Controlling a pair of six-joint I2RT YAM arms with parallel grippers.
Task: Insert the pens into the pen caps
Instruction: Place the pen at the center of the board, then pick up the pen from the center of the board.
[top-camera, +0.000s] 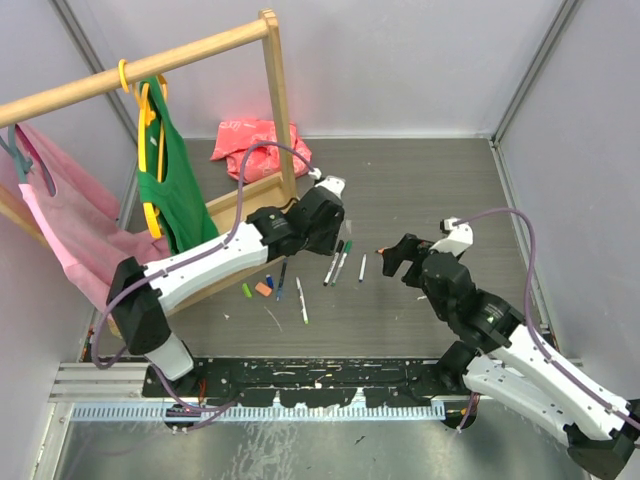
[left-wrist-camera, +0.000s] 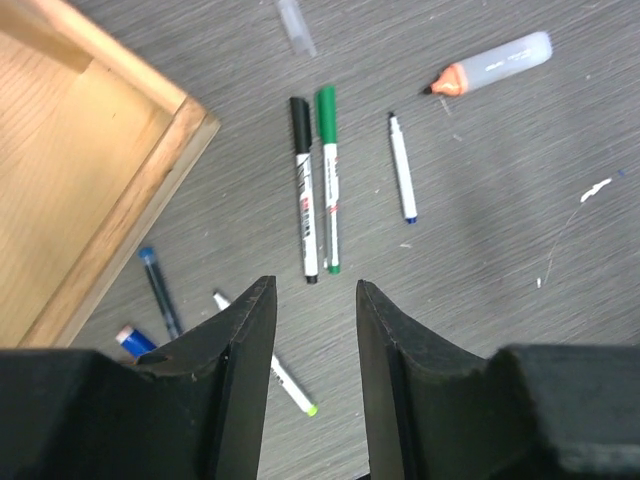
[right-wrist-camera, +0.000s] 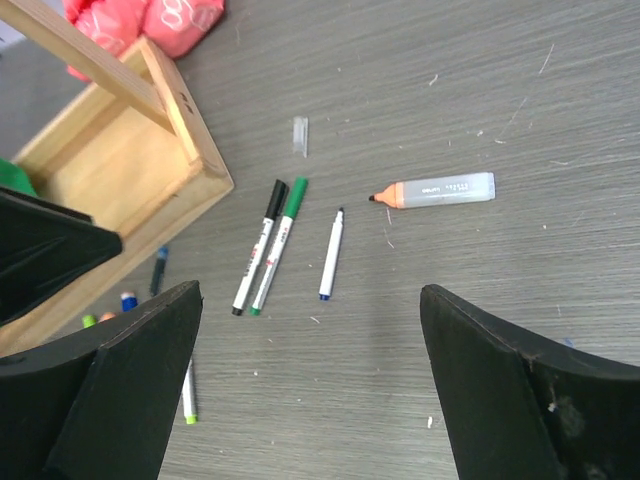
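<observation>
Two capped pens, one black and one green, lie side by side on the grey table. Right of them is an uncapped pen with a blue end. A fat grey marker with an orange tip lies further right. A white pen with a lime end and a dark blue pen lie at the left. Loose pen caps in green, orange and blue sit near the wooden base. My left gripper hovers open just short of the capped pair, holding nothing. My right gripper is wide open above bare table, right of the pens.
A wooden rack base stands left of the pens, carrying a rail with a green top and a pink garment. A red bag lies at the back. A small clear cap lies beyond the pens.
</observation>
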